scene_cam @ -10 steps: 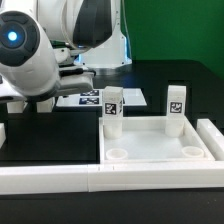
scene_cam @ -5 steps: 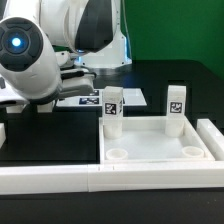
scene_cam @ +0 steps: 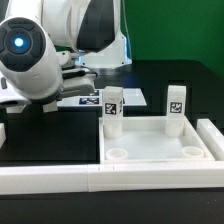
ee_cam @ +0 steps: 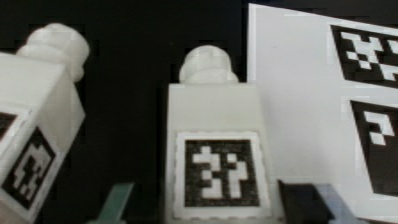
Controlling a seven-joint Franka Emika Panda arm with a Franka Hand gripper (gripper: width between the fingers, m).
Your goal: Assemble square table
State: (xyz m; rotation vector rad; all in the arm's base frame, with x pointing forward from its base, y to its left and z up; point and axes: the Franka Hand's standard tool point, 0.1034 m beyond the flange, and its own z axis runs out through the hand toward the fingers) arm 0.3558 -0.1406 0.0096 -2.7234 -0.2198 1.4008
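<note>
The fingers [ee_cam: 125, 205] are closed on either side of a loose leg [ee_cam: 217, 140], gripping it. A second leg [ee_cam: 39, 110] sits just beside it, and the marker board [ee_cam: 338, 80] lies on its other side. The table top [scene_cam: 155, 140] rests on the bench [scene_cam: 50, 140], with a standing leg [scene_cam: 112, 108] in one far corner and another standing leg [scene_cam: 176, 106] in the other.

**White plastic on matt black**

The square table top [scene_cam: 155, 140], lower right of the exterior frame, looks like smooth white moulded plastic with a soft sheen. The legs [scene_cam: 113, 110] match it, and their tags are printed in matt black and white. The table [scene_cam: 50, 140] is matt black. The robot arm [scene_cam: 35, 60], upper left, has a glossy white shell.
</note>
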